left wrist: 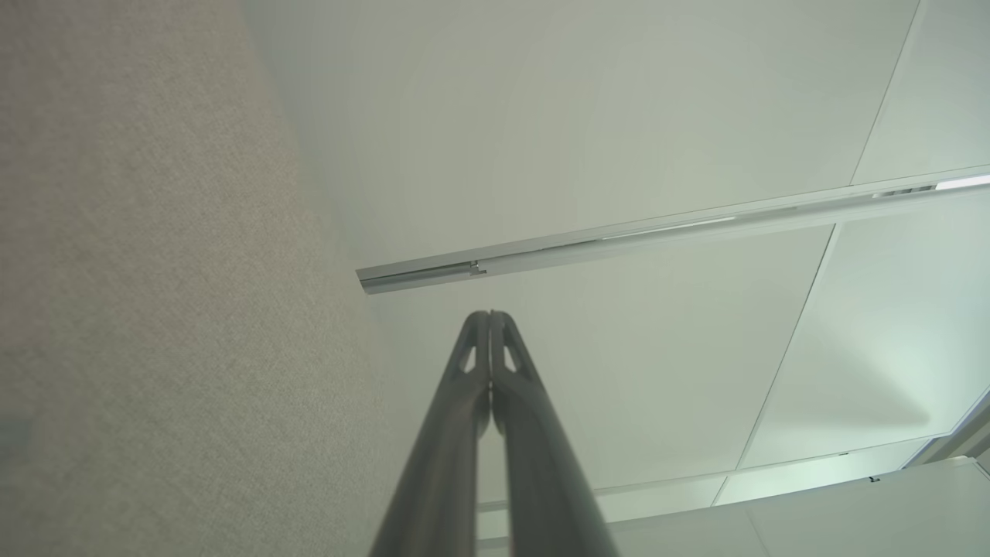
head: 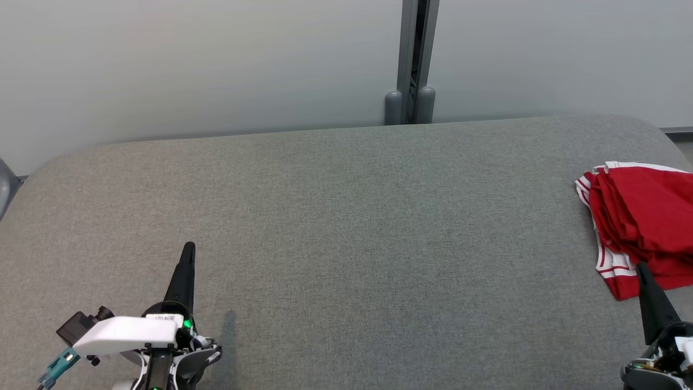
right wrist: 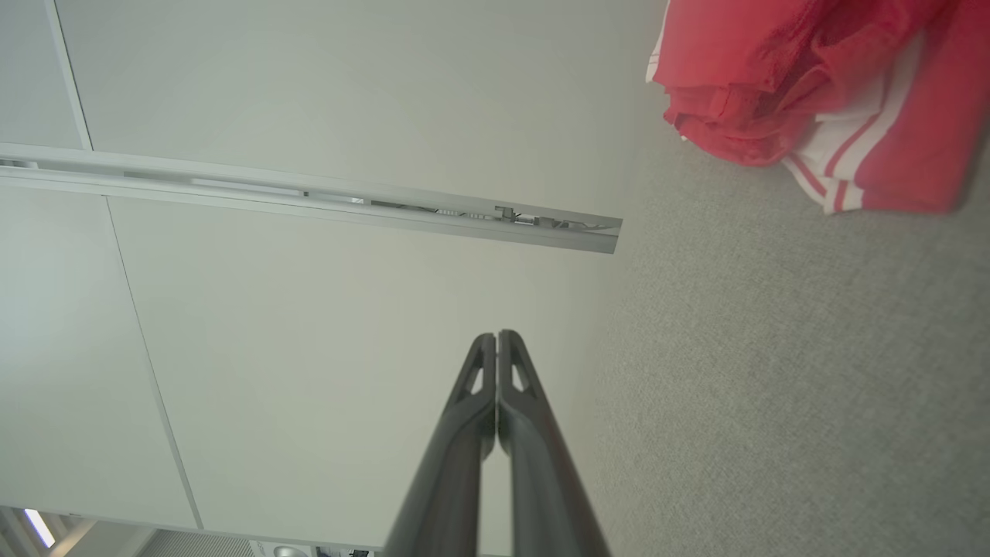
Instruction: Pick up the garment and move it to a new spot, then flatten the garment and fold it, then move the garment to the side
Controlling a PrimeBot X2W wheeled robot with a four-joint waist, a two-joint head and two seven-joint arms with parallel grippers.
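Observation:
The garment point(head: 639, 219) is red with white-striped trim and lies bunched in folds at the far right of the grey fabric surface point(head: 346, 244); it also lies at the top right of the right wrist view point(right wrist: 812, 77). My left gripper point(head: 188, 248) rests shut at the lower left, fingers pressed together point(left wrist: 489, 317) with nothing between them. At the lower right my right gripper point(head: 642, 266) is shut and empty point(right wrist: 496, 336), its tip overlapping the garment's near edge in the head view.
A pale partition wall point(head: 216, 65) runs behind the surface, with a grey post point(head: 414, 59) at its middle. The surface's rounded back corners point(head: 658, 127) and edges bound the work area.

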